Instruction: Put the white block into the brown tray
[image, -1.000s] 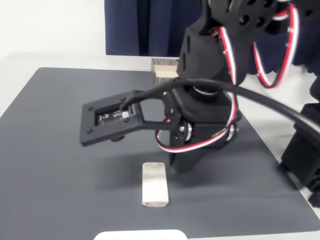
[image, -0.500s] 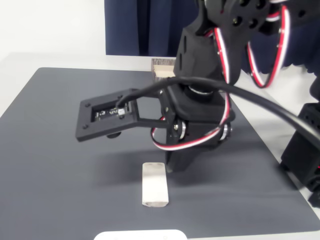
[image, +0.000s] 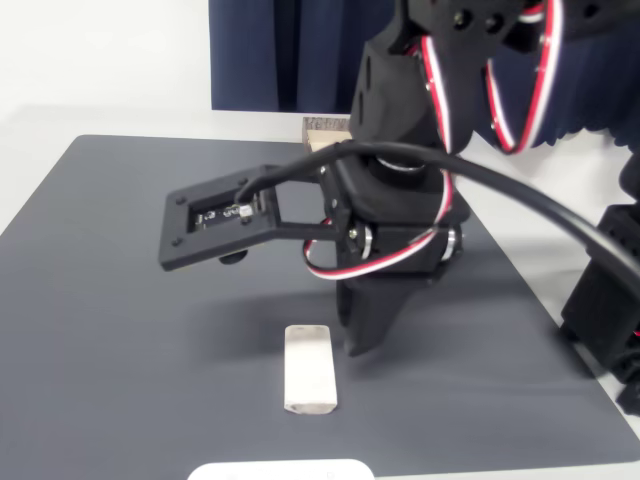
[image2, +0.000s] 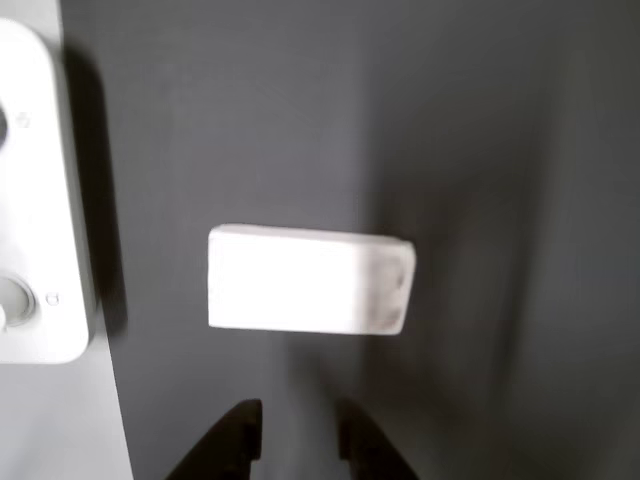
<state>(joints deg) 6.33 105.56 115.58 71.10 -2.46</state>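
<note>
Your white block lies flat on the dark grey mat, near the front edge in the fixed view, its long side running front to back. In the wrist view the block sits across the middle, blurred a little at its right end, with bare mat all around it. Your gripper hangs above the mat just right of the block in the fixed view, the black tip pointing down and not touching the block. In the wrist view the two dark fingertips show at the bottom edge with a narrow gap between them, so the claw is close to closed and grips nothing; the block lies beyond the tips, apart from them. The brown tray peeks out at the far side of the mat, mostly hidden behind the arm. A wide flat white object rests at the near edge, just in front of the block; the wrist view shows it at the left
</note>
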